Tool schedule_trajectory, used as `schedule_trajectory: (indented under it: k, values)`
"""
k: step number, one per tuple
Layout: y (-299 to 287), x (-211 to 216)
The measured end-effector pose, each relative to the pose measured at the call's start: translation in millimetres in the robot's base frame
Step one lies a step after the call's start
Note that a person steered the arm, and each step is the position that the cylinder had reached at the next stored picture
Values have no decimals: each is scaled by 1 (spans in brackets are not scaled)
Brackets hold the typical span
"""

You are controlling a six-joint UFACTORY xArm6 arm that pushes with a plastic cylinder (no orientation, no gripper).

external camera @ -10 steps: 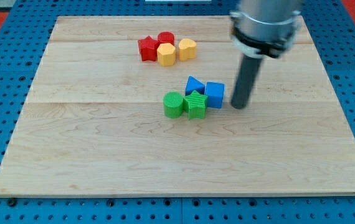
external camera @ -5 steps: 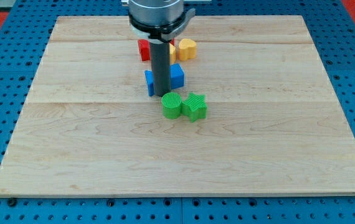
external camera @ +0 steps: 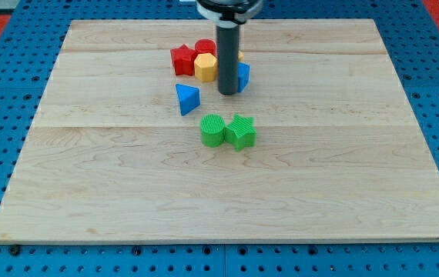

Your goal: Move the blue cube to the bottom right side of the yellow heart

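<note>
Our arm carries no claw, so we cannot tell of any opening or closing; it ends only in a dark rod, and my tip point(external camera: 226, 93) stands on the counter point(external camera: 343, 177) in the upper middle of the board. The blue cube point(external camera: 242, 76) is just behind the rod, touching it on the view's right side, and the rod hides most of it. The yellow heart point(external camera: 237, 55) is also almost fully covered by the rod, so only a thin yellow edge shows above the cube. We judge that the cube now lies just below the heart and a little to the view's right of it, so the task looks nearly finished or already finished. We cannot say if the two blocks touch.

What is left, in our opinion, is to take the tip away without dragging the cube, and perhaps one small push to the right if the cube sits too straight under the heart.

The yellow hexagon point(external camera: 206, 67), the red star point(external camera: 182, 59) and the red cylinder point(external camera: 206, 48) stay grouped at the view's left of the rod. The blue triangle point(external camera: 187, 98) lies alone lower left, and the green cylinder point(external camera: 213, 129) and green star point(external camera: 242, 131) touch each other below.
</note>
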State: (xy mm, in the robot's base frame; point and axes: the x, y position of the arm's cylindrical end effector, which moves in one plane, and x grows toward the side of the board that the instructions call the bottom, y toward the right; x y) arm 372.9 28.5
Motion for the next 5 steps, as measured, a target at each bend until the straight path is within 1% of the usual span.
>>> schedule_trajectory:
  k: [1, 2, 3, 4, 5]
  values:
    - [71, 9]
    - [66, 79]
    - [-2, 136]
    - [-82, 86]
    - [-72, 51]
